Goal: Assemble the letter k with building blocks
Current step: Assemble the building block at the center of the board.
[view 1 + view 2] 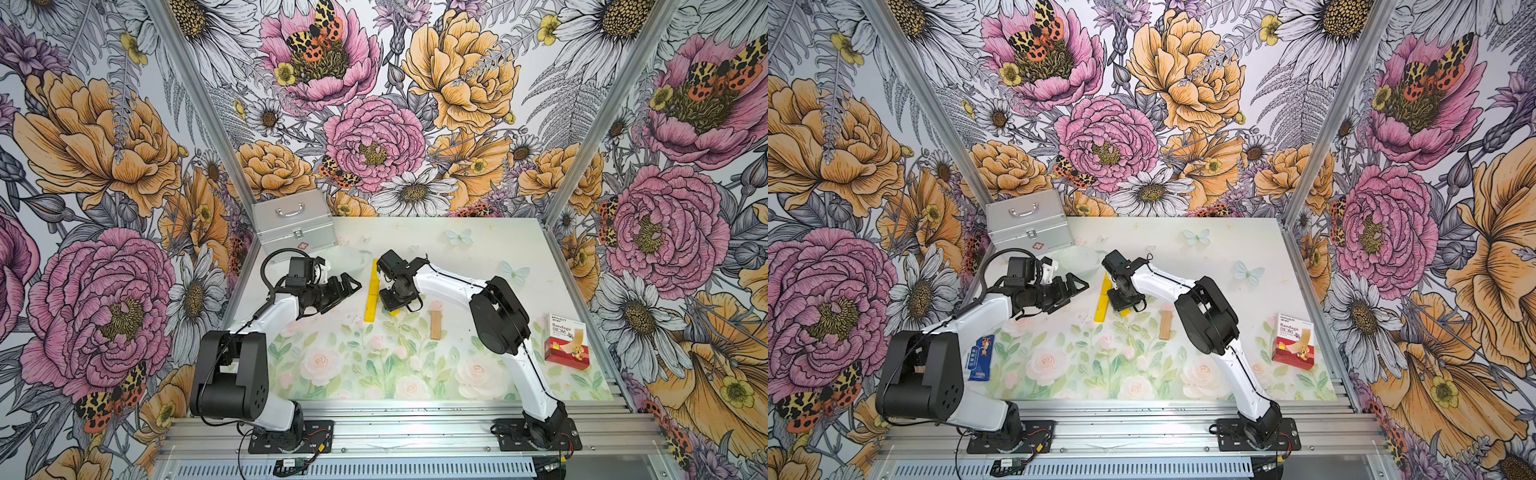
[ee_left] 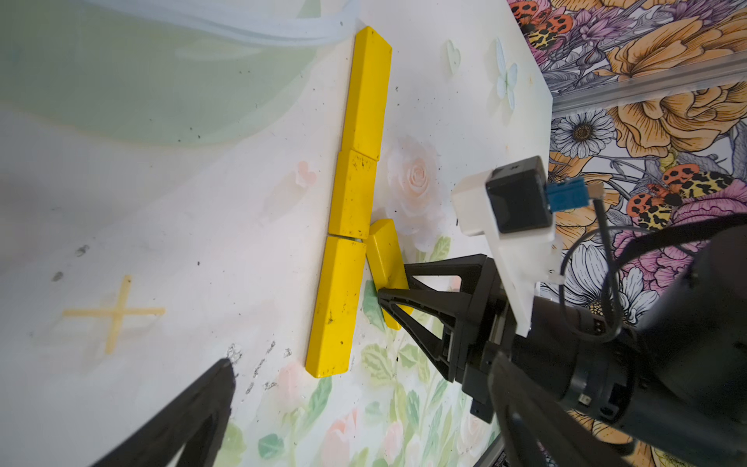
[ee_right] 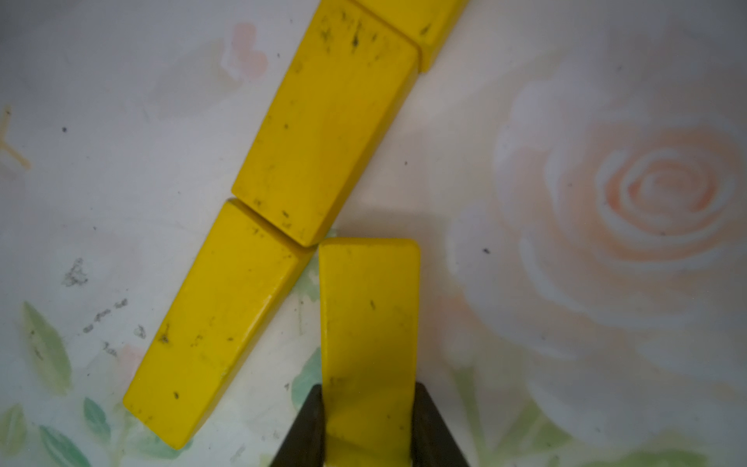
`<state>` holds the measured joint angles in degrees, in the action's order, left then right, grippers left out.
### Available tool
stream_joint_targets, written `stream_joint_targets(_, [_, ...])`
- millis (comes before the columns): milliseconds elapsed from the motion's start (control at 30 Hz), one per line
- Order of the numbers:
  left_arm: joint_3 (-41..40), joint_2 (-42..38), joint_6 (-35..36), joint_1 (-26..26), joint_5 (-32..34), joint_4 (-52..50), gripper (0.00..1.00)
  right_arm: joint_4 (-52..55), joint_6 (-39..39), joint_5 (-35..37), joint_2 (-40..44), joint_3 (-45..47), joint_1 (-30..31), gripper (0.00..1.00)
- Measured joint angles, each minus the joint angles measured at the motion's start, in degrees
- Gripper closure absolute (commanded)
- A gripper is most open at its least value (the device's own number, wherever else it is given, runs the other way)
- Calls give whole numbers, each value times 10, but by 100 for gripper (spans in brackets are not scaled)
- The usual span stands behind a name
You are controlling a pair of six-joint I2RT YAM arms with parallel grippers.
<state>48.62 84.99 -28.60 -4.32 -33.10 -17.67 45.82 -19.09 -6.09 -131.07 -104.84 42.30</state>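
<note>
Pastel rose print is covering the tabletop (image 1: 478, 257), and loud floral wallpaper is closing in the cell on 3 sides.

Right gripper (image 3: 368, 394) is clamping 1 bright-yellow flat rectangular wooden block (image 3: 370, 315) by its long edges near one end, leaving the other end free to lead. That free end is sitting at the seam between the middle and 6 o'clock pieces of the straight yellow stem (image 2: 351, 194), which is 3 yellow bars lying end to end. Corner and stem are touching or just apart; I cannot tell which.

Seen in a top view, the held block is angling away from the stem toward 5 o'clock, which is reading as the lower arm of the letter k. Gripping at the tail is leaving the fingers clear of the stem, so the joint can be closed without knocking the line crooked. Whether the block is resting fully flat is not showing.

Left gripper (image 1: 349, 293) is hanging wide open and empty at the stem's 9 o'clock, out of the way. Tan bare-wood bar (image 1: 436, 326) is lying loose at about 4 o'clock of the stem, apart from it, likely waiting to become the upper arm.

Farther out, a red-and-white bandage box (image 1: 567, 340) is sitting at 3 o'clock and a silver metal case (image 1: 295, 224) at 11 o'clock, neither taking part.
</note>
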Motion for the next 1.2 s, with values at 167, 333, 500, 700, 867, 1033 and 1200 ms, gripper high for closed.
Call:
stream_joint_targets(167, [0,0,0,0,0,0,1,0,0,0,0,0,0,69])
stream_joint_targets(333, [0,2,0,0,0,0,1,-1,1,0,0,1,0,69])
stream_joint_targets(500, [0,2,0,0,0,0,1,-5,8,0,1,5,0,69])
stream_joint_targets(700, [0,2,0,0,0,0,1,-12,25,-2,5,14,-4,69])
stream_joint_targets(867, [0,2,0,0,0,2,1,-14,37,-2,8,18,-13,69])
stream_joint_targets(1033, [0,2,0,0,0,2,1,-15,49,-2,13,26,-18,69])
stream_joint_targets(1200, [0,2,0,0,0,2,1,-14,67,-2,13,27,-19,69])
